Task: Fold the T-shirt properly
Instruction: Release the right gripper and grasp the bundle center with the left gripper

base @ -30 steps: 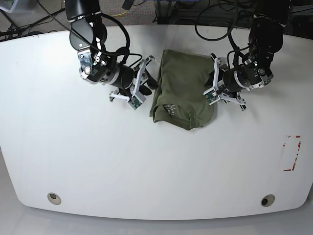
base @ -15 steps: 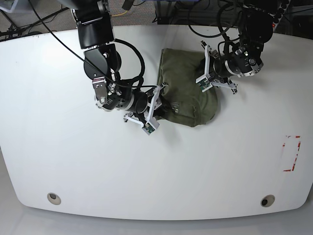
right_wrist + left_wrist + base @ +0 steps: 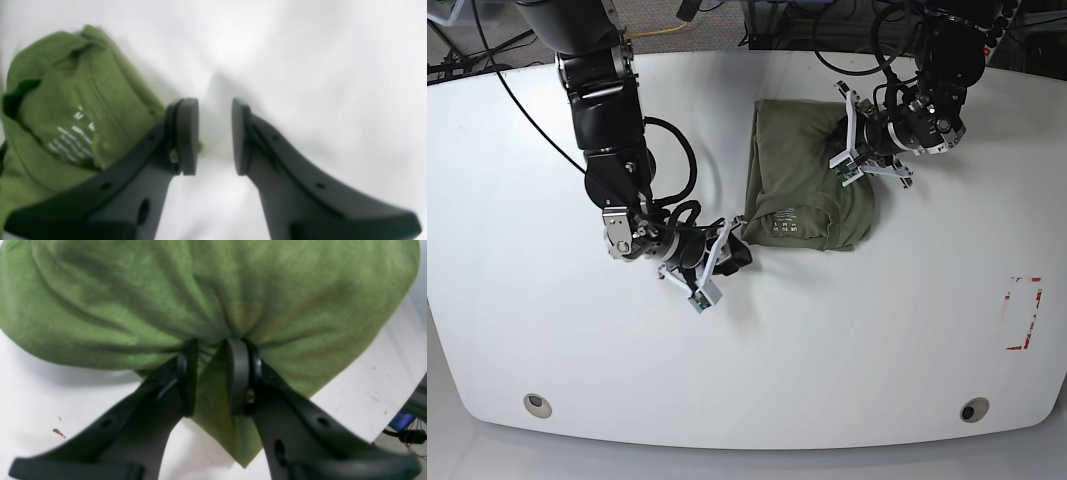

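Note:
The olive-green T-shirt (image 3: 797,170) lies folded into a compact bundle on the white table (image 3: 877,330), toward the back middle, with a white printed label (image 3: 785,218) facing up near its front edge. My left gripper (image 3: 845,150) is at the bundle's right side. In the left wrist view this gripper (image 3: 212,373) is shut on a pinch of the T-shirt (image 3: 166,290). My right gripper (image 3: 732,248) is low over the table by the bundle's front left corner. In the right wrist view this gripper (image 3: 214,133) has its jaws apart with only table between them, and the T-shirt (image 3: 66,110) lies to its left.
A red tape mark (image 3: 1024,312) is on the table at the right. Two round holes (image 3: 538,404) (image 3: 973,409) sit near the front edge. Cables hang beyond the far edge.
My right gripper has moved down the shirt's left edge to its front left corner. My left gripper has moved back along the right side and onto the fabric. The bundle has shifted slightly.

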{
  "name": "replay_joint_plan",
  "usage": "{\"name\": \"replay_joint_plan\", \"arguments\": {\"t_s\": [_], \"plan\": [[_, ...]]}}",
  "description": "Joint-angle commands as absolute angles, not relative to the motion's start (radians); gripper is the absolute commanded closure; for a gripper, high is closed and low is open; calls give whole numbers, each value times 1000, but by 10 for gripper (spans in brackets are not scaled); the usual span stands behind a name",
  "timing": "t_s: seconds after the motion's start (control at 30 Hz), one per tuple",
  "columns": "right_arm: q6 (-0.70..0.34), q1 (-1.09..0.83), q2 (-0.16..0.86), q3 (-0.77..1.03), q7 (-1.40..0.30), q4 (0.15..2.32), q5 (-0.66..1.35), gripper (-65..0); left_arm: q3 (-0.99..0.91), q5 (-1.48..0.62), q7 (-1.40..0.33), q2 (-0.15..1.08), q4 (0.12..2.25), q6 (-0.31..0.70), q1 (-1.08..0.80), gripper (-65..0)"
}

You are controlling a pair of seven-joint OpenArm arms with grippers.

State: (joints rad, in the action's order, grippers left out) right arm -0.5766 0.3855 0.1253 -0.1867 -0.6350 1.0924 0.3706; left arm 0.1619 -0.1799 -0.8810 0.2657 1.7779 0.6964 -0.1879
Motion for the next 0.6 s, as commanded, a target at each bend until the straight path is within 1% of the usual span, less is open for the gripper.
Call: {"name": "replay_joint_plan", "arguments": {"t_s": [0.0,0.17,0.23,0.4,0.47,0.57], "plan": [[-582,424,153,-180,-656,1190,409,-154,160,-177,-892,274,1848,698,-183,-133],[-576,415,202,-179,-765,1363,473,-152,160,-179,-894,268,1934,698,-180,-138],[-576,389,222,-174,-803,1422,512,-152,160,-179,-894,248,1952,698,-171,-138],[-575,308,243,-64,-860,1517,564,-152,122,-174,-897,173,1957,698,-147,-142],[-576,274,243,-12,-878,1532,570,-152,111,-173,-897,130,1956,698,-134,-196],[-581,242,248,15,-885,1534,572,-152,113,-173,-897,99,1956,698,-113,-331]]}}
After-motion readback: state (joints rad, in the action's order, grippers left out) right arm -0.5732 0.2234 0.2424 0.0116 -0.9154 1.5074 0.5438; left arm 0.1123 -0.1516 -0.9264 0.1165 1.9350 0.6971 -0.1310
